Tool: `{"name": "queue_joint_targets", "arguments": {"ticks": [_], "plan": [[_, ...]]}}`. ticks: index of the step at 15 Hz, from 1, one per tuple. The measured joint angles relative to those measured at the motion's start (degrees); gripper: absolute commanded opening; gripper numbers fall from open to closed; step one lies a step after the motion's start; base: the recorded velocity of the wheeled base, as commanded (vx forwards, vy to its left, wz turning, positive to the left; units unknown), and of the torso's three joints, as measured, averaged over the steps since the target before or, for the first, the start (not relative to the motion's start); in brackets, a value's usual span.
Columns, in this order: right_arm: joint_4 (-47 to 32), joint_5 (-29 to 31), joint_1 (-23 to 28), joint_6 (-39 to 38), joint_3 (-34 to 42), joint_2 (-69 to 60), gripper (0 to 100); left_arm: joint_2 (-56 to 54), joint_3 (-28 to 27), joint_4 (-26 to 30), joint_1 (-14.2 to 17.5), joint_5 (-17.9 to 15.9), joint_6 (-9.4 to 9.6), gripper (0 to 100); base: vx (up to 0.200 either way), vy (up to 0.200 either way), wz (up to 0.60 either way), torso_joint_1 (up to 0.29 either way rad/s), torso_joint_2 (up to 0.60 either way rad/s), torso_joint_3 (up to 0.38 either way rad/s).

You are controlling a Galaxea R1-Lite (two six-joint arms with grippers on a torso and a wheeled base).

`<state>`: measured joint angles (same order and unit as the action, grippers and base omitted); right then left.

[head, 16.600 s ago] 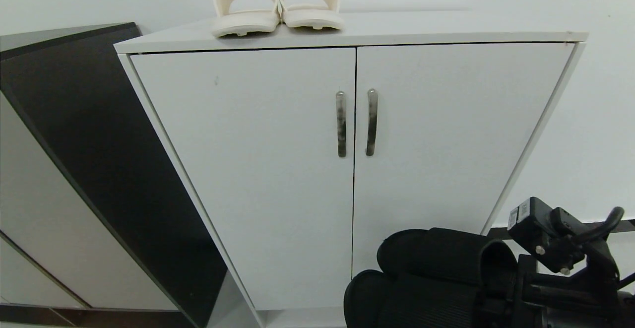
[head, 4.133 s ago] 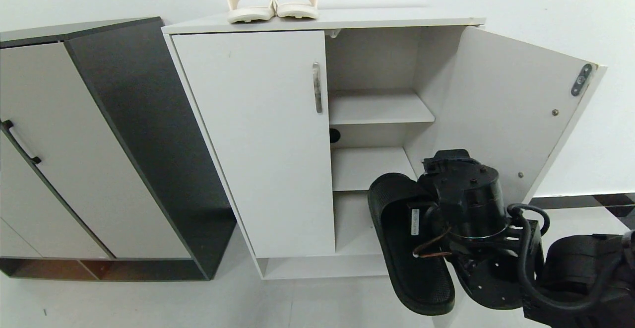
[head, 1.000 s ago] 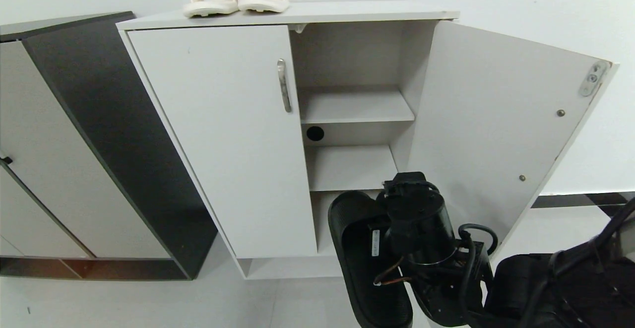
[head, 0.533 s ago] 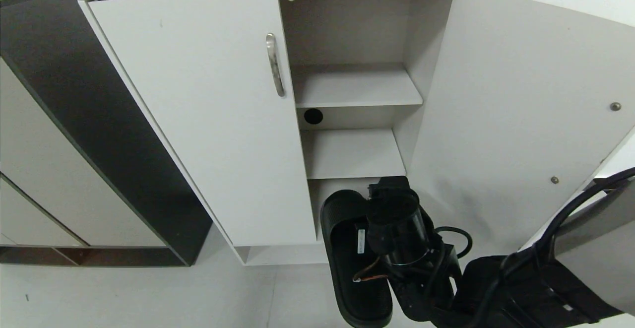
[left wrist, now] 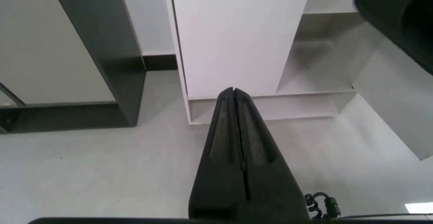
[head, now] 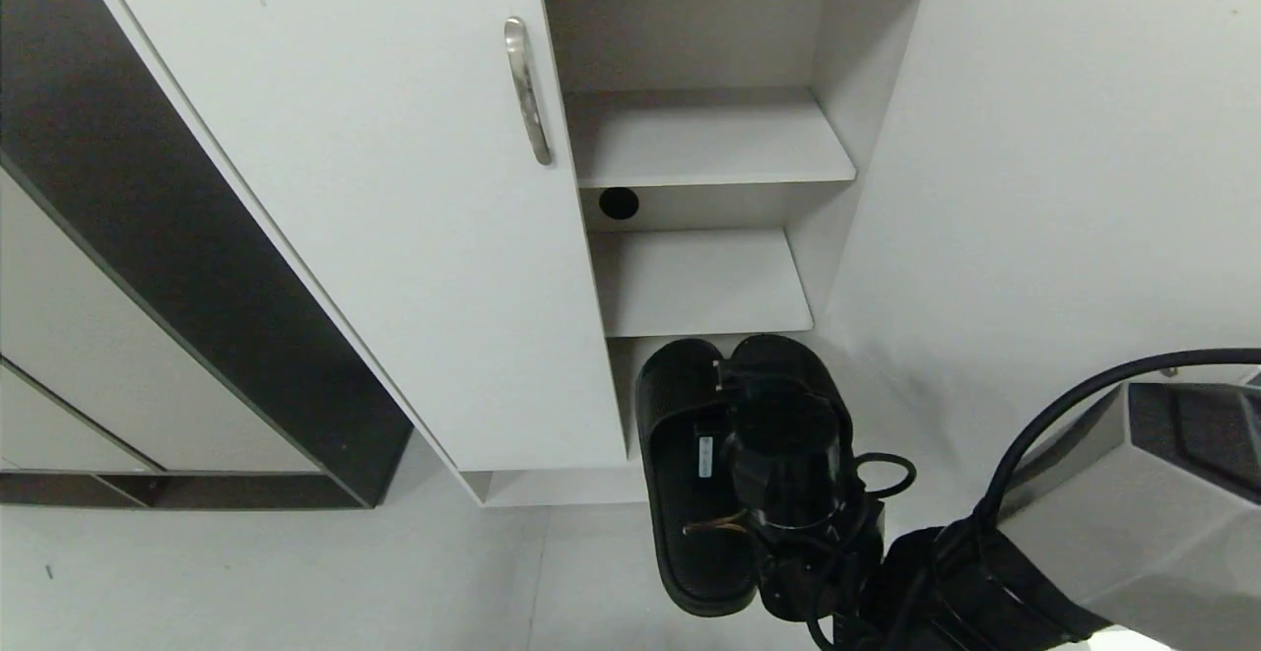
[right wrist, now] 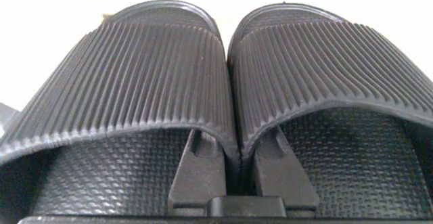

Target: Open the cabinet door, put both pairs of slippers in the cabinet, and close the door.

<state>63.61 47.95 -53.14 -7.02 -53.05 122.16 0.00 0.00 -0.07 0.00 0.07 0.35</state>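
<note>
Your right jaws clamp the black slippers (head: 682,413) together, toes at the cabinet's (head: 374,188) lowest shelf (left wrist: 314,82); your left jaws sit closed.

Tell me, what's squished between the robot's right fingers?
The touching inner sides of the two black slippers. The right wrist view shows one of the fingers inside each slipper, pinching them together.

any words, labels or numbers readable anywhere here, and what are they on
Nothing here can be read.
white sticker on the right gripper: print too small to read.
black slippers, cabinet door, shelves: no print visible.
</note>
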Motion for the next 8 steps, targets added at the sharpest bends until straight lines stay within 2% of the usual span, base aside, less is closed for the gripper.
{"name": "queue_joint_targets", "arguments": {"ticks": [2,3,8], "plan": [[9.23,2.17,0.13,4.64,4.71,0.16,0,0.0,0.0,0.0,0.0,0.0,0.0,0,0.0,0.0,0.0,0.0,0.0,0.0],[11.06,2.74,0.26,5.66,6.67,0.16,0,0.0,0.0,0.0,-0.02,0.02,-0.02,0,0.0,0.0,0.0,0.0,0.0,0.0],[12.89,2.88,1.51,5.63,12.7,-0.28,0,0.0,0.0,0.0,0.0,0.0,0.0,0,0.0,0.0,0.0,0.0,0.0,0.0]]}}
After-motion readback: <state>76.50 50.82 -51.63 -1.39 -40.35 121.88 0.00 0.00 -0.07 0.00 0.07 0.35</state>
